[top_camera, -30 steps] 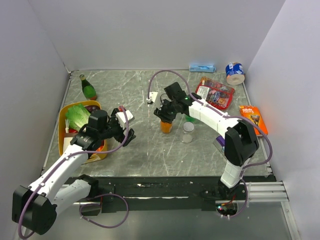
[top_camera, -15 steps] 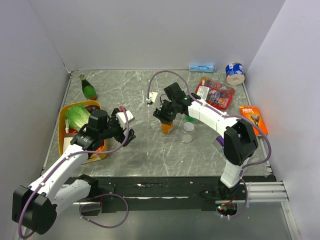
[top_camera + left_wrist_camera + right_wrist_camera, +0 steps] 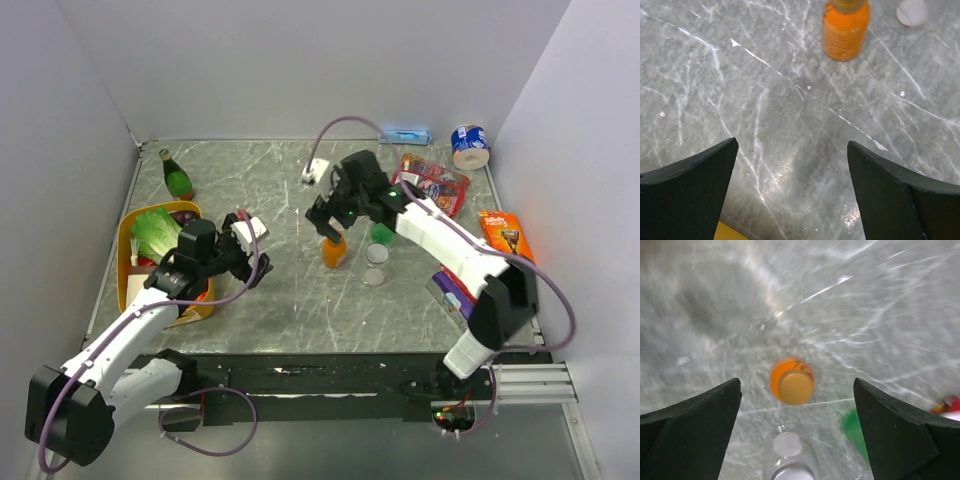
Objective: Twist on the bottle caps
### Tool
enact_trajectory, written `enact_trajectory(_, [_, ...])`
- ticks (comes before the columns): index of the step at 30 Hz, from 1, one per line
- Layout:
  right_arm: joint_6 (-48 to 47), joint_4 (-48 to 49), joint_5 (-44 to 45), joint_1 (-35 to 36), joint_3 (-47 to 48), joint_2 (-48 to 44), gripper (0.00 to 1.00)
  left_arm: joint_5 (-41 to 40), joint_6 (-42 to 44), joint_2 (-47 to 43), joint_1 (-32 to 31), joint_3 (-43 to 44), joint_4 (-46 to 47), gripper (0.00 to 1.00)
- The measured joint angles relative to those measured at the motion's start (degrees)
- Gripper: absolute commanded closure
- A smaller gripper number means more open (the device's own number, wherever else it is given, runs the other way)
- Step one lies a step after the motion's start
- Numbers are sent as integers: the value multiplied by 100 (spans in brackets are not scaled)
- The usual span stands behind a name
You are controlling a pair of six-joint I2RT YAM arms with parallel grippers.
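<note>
Where orange bottle (image 3: 845,31) shows faint print, none legible; right claw (image 3: 796,390) spread above.

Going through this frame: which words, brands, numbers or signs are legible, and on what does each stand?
No text can be read as it stands.
orange bottle: faint label print, blurred.
orange box: dark lettering, too small.
red packet: print too small.
blue-and-white can: markings too small.
blue packet: too small to tell.
</note>
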Motion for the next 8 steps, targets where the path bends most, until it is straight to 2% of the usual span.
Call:
enact_trajectory(5, [774,275,640,39,0,-866,0,-350,-52,262,-2,20,284,4])
enact_trajectory(8, [997,391,918,50,-63,-1213,0,-577,-26,710,-2,297,153,4])
